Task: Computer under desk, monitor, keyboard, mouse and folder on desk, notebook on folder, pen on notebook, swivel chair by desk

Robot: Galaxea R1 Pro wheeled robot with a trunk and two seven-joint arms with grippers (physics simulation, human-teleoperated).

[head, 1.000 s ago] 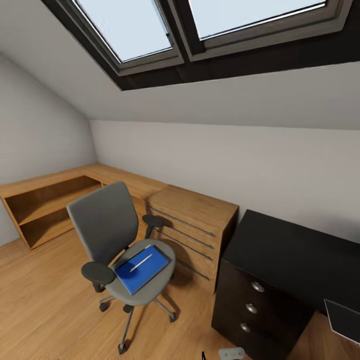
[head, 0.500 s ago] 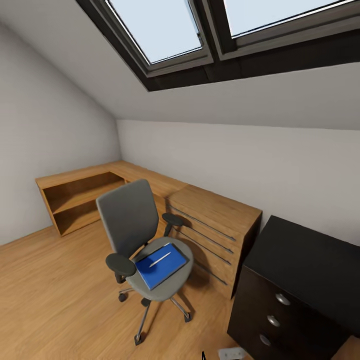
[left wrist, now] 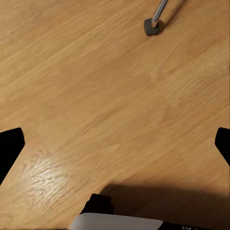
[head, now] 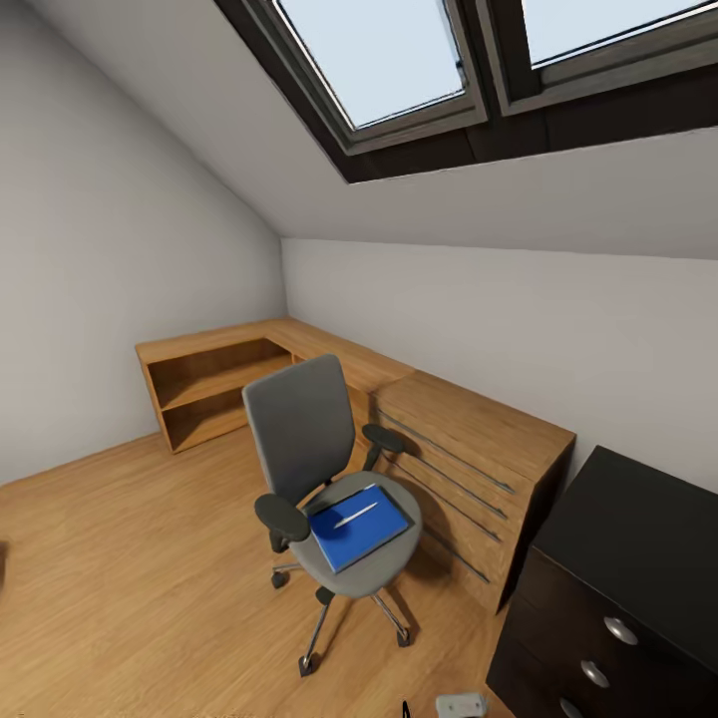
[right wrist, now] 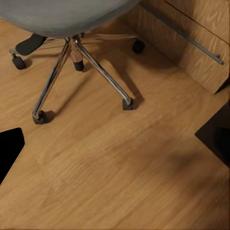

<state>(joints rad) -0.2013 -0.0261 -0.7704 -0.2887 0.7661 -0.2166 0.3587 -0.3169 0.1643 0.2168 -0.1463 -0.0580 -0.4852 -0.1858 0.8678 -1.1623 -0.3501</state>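
Head view: swivel chair (head: 334,494) is standing before the wooden desk (head: 469,429); blue folder (head: 359,526) and pen (head: 355,515) are lying on its seat.
Left wrist: left gripper (left wrist: 115,143) is hanging spread over floor.
Right wrist: chair base (right wrist: 76,48) is lying ahead, so right arm is nearer; right gripper state: cannot tell.

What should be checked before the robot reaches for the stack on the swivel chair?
1. Blue folder lying flat on the swivel chair seat: ok.
2. Pen resting on top of the stack: ok.
3. Notebook told apart from the folder: cannot tell.
4. Left gripper open, nothing between its fingertips: ok.
5. Right gripper state: cannot tell.
6. Wooden desk beside the chair has a bare top: ok.
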